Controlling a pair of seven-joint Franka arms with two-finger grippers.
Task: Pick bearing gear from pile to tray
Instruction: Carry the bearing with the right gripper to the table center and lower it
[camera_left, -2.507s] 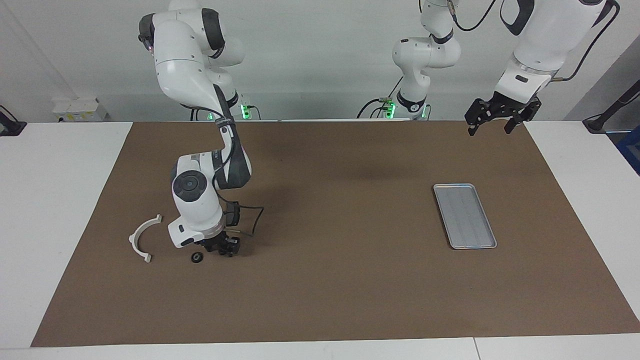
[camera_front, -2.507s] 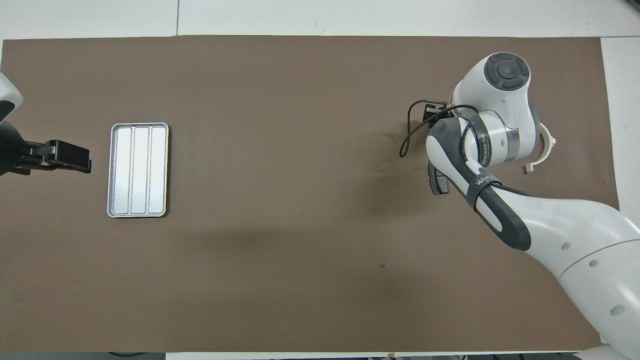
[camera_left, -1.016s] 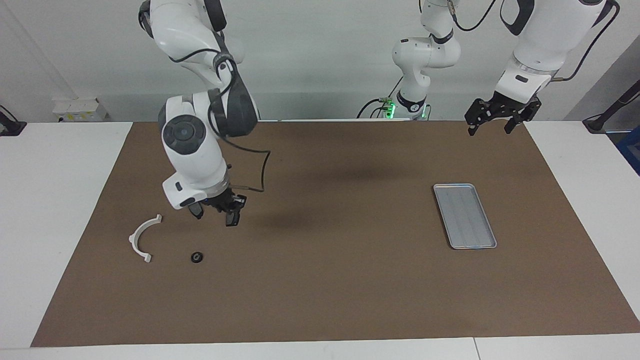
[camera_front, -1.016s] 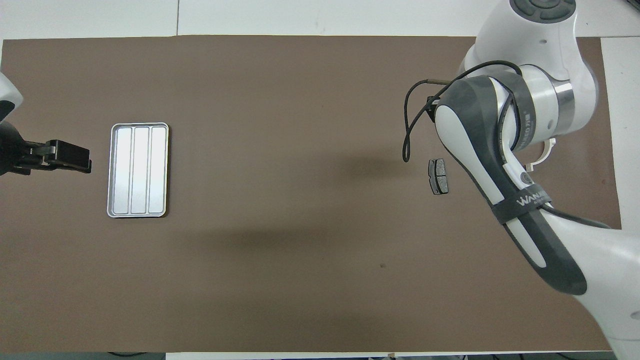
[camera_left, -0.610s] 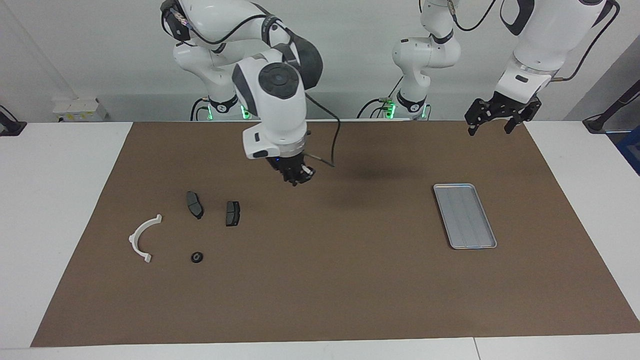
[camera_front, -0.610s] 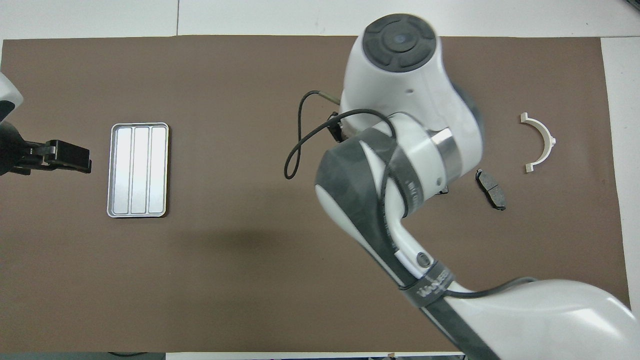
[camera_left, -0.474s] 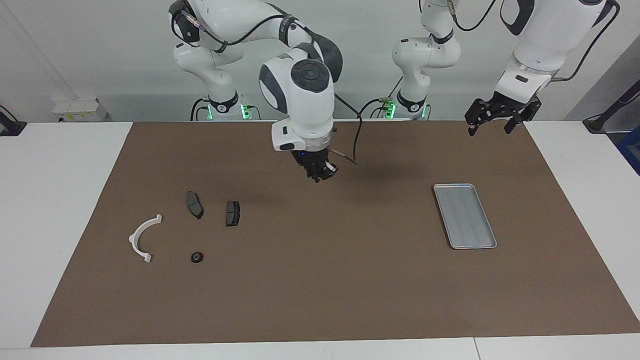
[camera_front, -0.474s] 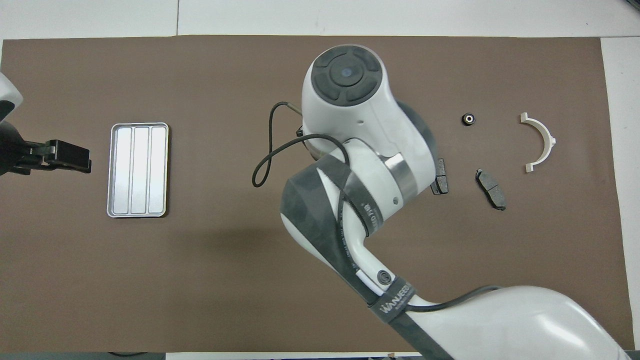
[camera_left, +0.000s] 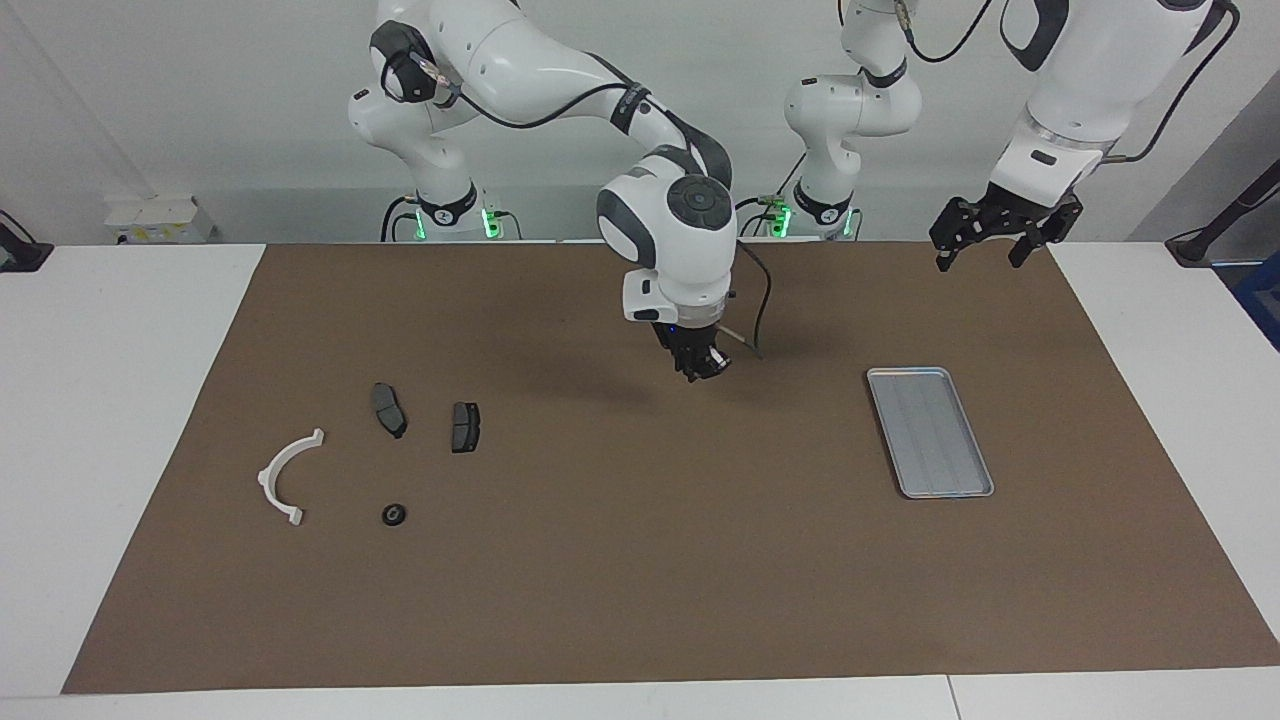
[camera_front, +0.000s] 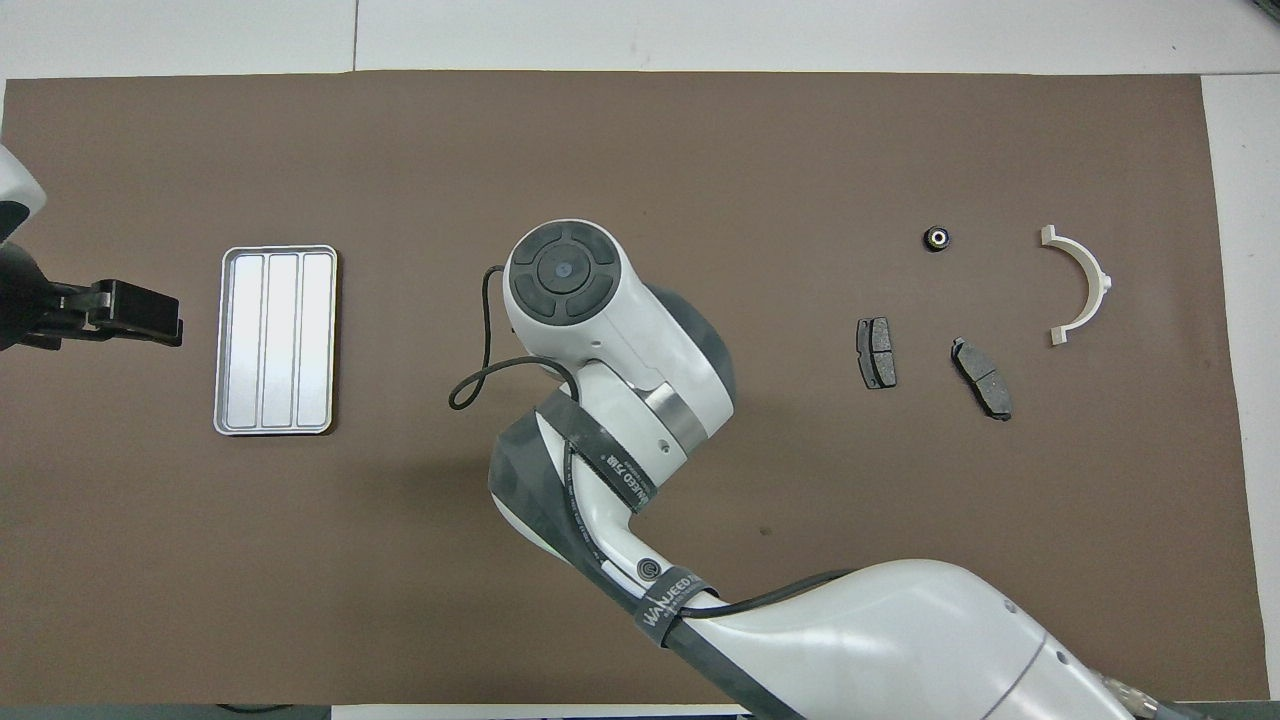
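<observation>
In the lower left of the facing view lies the pile: a white half-ring bracket (camera_left: 285, 478), a small black round bearing gear (camera_left: 393, 514) just beside it, and two dark brake pads (camera_left: 389, 409) a little higher up. They lie loose and apart on the brown mat (camera_left: 640, 580), so each can be taken singly.

At upper centre the right gripper (camera_left: 702, 367) hangs above the mat between pile and tray, fingertips slightly apart. Whether a tiny part sits between them cannot be made out, though its place suggests a carry toward the tray.

At centre right the tray (camera_left: 930, 432) lies flat with nothing showing on its ribbed floor, and nothing stands between it and the right gripper. In the upper right the left gripper (camera_left: 985, 245) waits, jaws spread wide and holding nothing.
</observation>
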